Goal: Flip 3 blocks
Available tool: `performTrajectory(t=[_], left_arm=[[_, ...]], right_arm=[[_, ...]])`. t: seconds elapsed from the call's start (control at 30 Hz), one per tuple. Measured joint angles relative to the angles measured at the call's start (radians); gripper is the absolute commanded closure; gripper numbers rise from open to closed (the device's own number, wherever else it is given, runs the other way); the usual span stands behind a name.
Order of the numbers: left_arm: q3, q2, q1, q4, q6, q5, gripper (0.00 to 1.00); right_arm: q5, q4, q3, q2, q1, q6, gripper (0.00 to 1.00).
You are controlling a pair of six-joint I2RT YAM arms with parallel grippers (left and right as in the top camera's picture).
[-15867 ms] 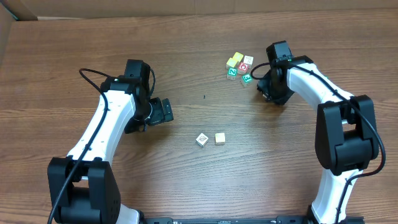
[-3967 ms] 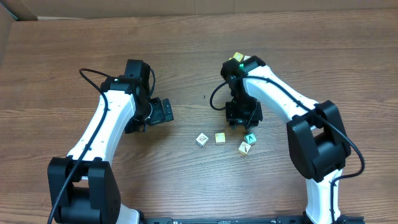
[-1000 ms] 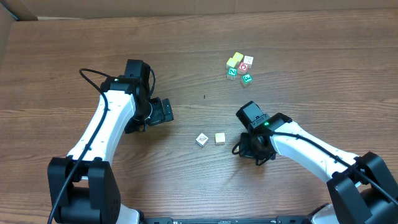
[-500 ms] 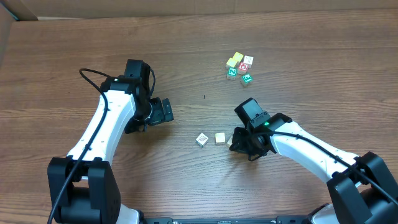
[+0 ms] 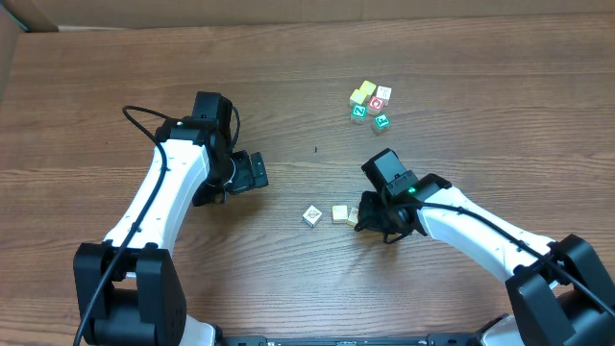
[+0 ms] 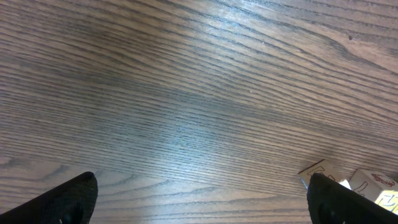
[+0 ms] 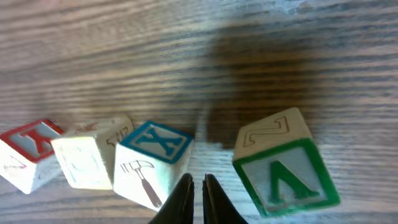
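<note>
In the right wrist view my right gripper is shut, with only a slit between its tips and nothing in it. The tips stand on the table between a white block with a blue-edged X and a hammer picture on the left and a green-letter block on the right. A plain tan block lies further left. Overhead, the right gripper covers those two blocks, right of the tan block. My left gripper hangs open over bare wood, away from them.
A white cube with a red letter sits at the left end of the row, seen overhead as a white cube. Several more cubes cluster at the back right. Cardboard shows at the far left corner.
My right gripper has slid a little left and up toward the tan block, and its tips have parted by a hair. The left arm has not moved.
</note>
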Motion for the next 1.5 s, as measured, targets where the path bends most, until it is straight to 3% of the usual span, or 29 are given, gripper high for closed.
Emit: performTrajectory(t=[0.23,0.4,0.93,1.5], left_arm=[[0.000,0.000,0.000,0.000,0.000,0.000,0.00],[0.000,0.000,0.000,0.000,0.000,0.000,0.00],[0.000,0.000,0.000,0.000,0.000,0.000,0.00],[0.000,0.000,0.000,0.000,0.000,0.000,0.00]], right_arm=[[0.010,-0.179,0.162,-0.007,-0.039,-0.076,0.91],[0.045,-0.256,0.180,-0.010,-0.145,-0.090,0.94],[0.034,-0.085,0.036,0.014,-0.212,-0.053,0.96],[-0.034,-0.113,0.036,0.014,-0.169,0.020,0.96]])
